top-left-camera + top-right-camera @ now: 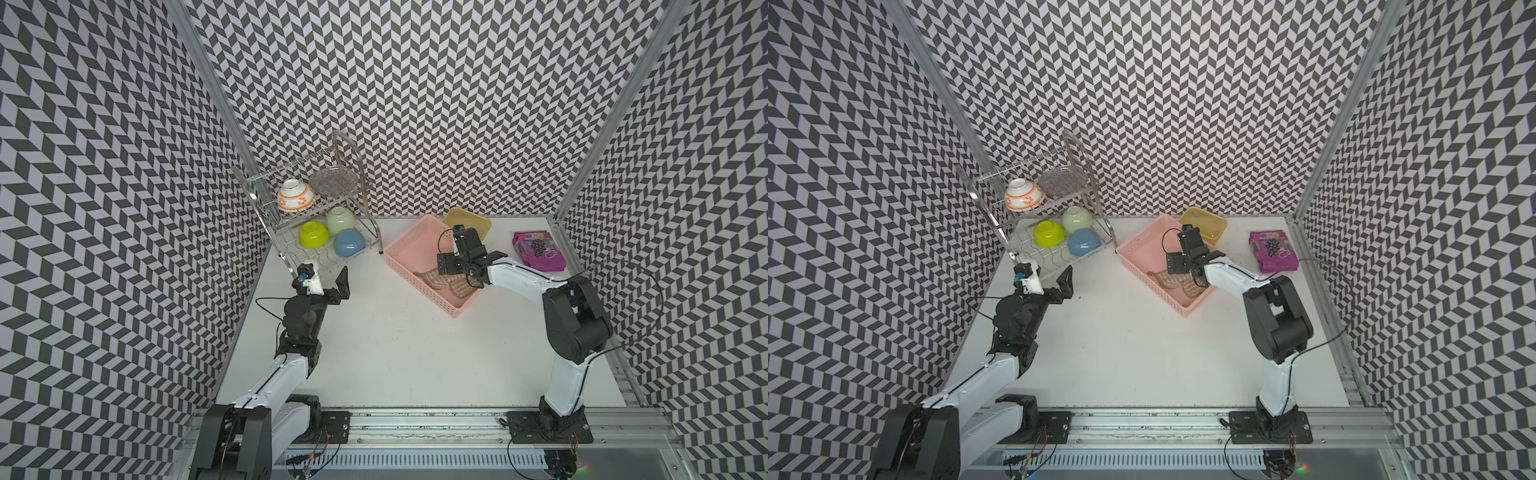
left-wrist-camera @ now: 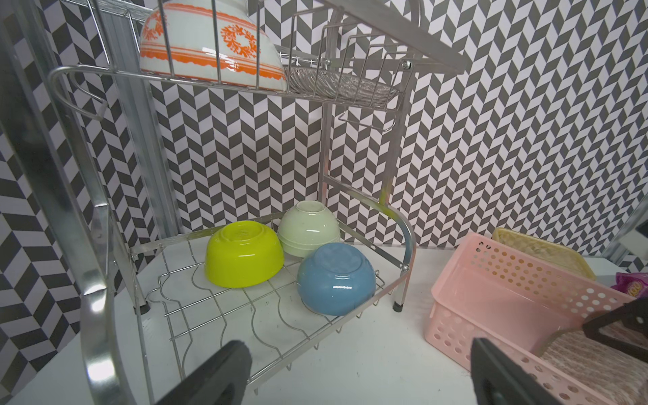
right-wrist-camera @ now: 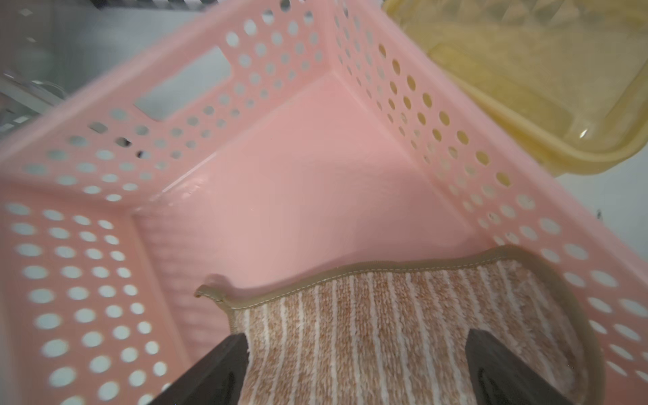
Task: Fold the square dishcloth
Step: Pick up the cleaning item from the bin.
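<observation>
White table (image 1: 374,353) in both top views: the dishcloth (image 1: 432,281) lies rumpled inside the basket (image 1: 415,251), so the right gripper (image 1: 467,266) hangs over it, probably to lift it out.

Left wrist: the left gripper (image 2: 357,380) gapes idle near the rack (image 2: 406,228).

Right wrist: wide jaws straddle the cloth, gripping nothing.

I count four bowls (image 1: 296,197) (image 1: 314,234) (image 1: 340,220) (image 1: 350,243), one glass plate (image 1: 332,180), one wire rack (image 1: 309,259), one pink basket (image 1: 410,239), one yellow container (image 1: 473,224), one purple packet (image 1: 538,251) and one square dishcloth (image 1: 434,279).
</observation>
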`<state>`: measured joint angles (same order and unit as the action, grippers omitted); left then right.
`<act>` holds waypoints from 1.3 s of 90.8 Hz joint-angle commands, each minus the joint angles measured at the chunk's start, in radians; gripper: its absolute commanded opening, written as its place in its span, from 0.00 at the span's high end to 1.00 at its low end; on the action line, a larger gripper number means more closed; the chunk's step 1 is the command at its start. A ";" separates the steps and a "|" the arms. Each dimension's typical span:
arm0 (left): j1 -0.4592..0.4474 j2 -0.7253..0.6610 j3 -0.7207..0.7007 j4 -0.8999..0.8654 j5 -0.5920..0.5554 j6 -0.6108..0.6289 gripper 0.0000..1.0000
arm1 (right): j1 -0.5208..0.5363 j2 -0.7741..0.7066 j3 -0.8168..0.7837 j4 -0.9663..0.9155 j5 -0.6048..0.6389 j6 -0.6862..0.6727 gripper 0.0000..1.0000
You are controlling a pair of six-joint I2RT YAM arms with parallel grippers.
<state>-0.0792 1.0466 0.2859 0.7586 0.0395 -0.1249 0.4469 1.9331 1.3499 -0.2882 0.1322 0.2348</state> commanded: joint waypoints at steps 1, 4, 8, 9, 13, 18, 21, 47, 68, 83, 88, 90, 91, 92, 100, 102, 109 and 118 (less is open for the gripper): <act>-0.008 0.004 0.010 -0.014 0.001 0.006 0.00 | 0.002 0.041 0.037 -0.066 0.024 0.030 0.03; -0.008 0.006 0.011 -0.016 0.000 0.006 0.00 | 0.002 0.047 0.034 -0.065 0.021 0.034 0.04; -0.008 0.009 0.012 -0.016 -0.003 0.006 0.00 | 0.002 0.053 0.028 -0.063 0.020 0.039 0.06; -0.008 0.009 0.012 -0.016 -0.003 0.007 0.00 | 0.002 0.055 0.027 -0.062 0.019 0.040 0.07; -0.008 0.014 0.014 -0.015 -0.003 0.006 0.00 | 0.002 0.060 0.022 -0.057 0.015 0.042 0.11; -0.008 0.018 0.018 -0.022 -0.004 0.008 0.00 | 0.002 0.070 0.023 -0.055 0.008 0.044 0.20; -0.009 0.020 0.019 -0.026 -0.005 0.008 0.00 | 0.002 0.078 0.028 -0.059 0.003 0.044 0.27; -0.010 0.001 0.012 -0.025 -0.020 0.004 0.00 | 0.001 0.101 0.093 -0.089 -0.034 0.034 0.78; -0.010 -0.042 0.002 -0.030 -0.056 -0.002 0.00 | 0.001 -0.029 0.124 -0.075 -0.029 0.000 1.00; -0.010 -0.077 0.017 -0.068 -0.104 -0.020 0.00 | 0.002 -0.155 0.109 -0.041 -0.055 -0.017 1.00; -0.010 -0.089 0.027 -0.084 -0.104 -0.023 0.00 | 0.004 -0.192 0.106 -0.032 -0.071 -0.024 1.00; -0.009 -0.095 0.030 -0.086 -0.105 -0.026 0.00 | 0.006 -0.205 0.104 -0.030 -0.076 -0.026 1.00; -0.009 -0.097 0.031 -0.090 -0.105 -0.028 0.00 | 0.007 -0.212 0.104 -0.030 -0.079 -0.026 1.00; -0.009 -0.100 0.032 -0.095 -0.105 -0.029 0.00 | 0.007 -0.219 0.104 -0.029 -0.084 -0.026 1.00; -0.010 -0.119 0.054 -0.132 -0.114 -0.053 0.00 | 0.025 -0.273 0.104 -0.024 -0.117 -0.038 1.00; -0.010 -0.124 0.060 -0.140 -0.116 -0.062 0.00 | 0.034 -0.288 0.103 -0.022 -0.121 -0.042 1.00; -0.010 -0.140 0.078 -0.168 -0.111 -0.094 0.00 | 0.075 -0.332 0.098 -0.016 -0.133 -0.058 1.00; -0.010 -0.157 0.101 -0.206 -0.098 -0.144 0.00 | 0.139 -0.380 0.085 -0.013 -0.157 -0.070 1.00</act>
<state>-0.0849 0.9188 0.3370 0.6128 -0.0589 -0.1970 0.5213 1.6077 1.4429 -0.3481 0.0254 0.1959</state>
